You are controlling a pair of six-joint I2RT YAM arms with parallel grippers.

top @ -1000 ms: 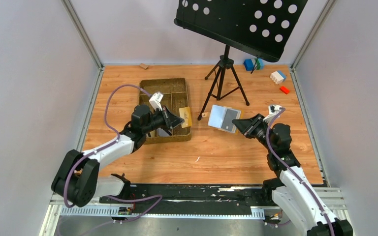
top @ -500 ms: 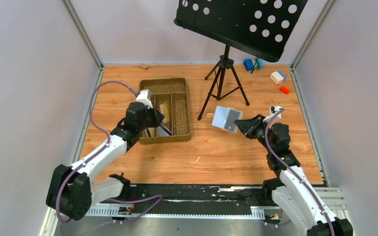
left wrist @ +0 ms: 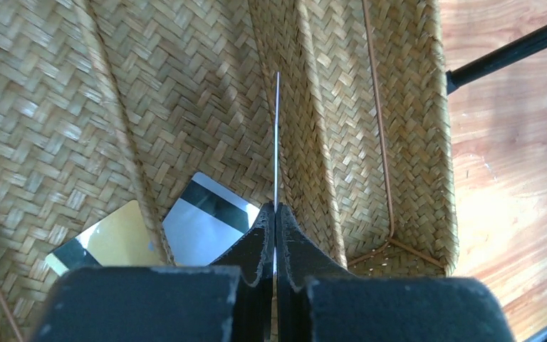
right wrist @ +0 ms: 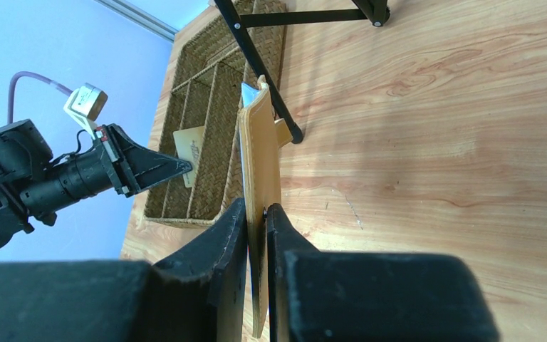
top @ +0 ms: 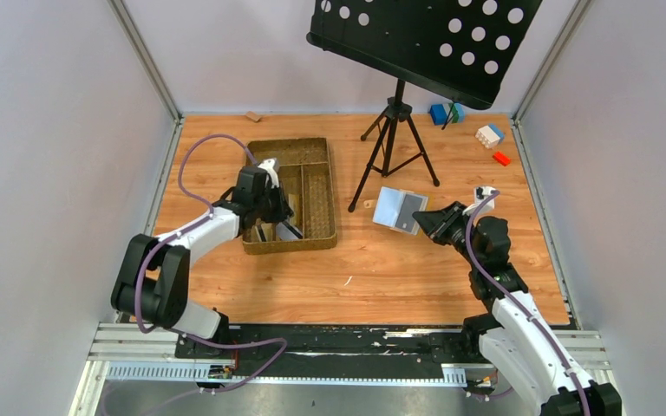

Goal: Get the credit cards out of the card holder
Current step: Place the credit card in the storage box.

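My left gripper (left wrist: pixel 275 208) (top: pixel 283 208) is shut on a tan-gold credit card (right wrist: pixel 189 153), which shows edge-on (left wrist: pixel 276 128) over the middle compartment of the brown woven tray (left wrist: pixel 413 142). Two more credit cards lie in the tray below it: a silver one with a dark stripe (left wrist: pixel 203 228) and a gold one (left wrist: pixel 114 239). My right gripper (right wrist: pixel 256 206) (top: pixel 423 218) is shut on the right edge of the mustard-yellow card holder (right wrist: pixel 260 157). It hangs open above the table right of the tray, its grey-blue inside (top: pixel 396 208) facing up.
A black music stand (top: pixel 425 39) on a tripod (top: pixel 392 147) stands behind the card holder, right of the tray. Toy blocks (top: pixel 488 134) lie at the back right corner. A small wooden piece (top: pixel 252 116) lies by the back wall.
My left gripper carried the tan-gold card from over the tray's right part leftward to over the tray's inner compartments. The right gripper and the card holder shifted slightly.
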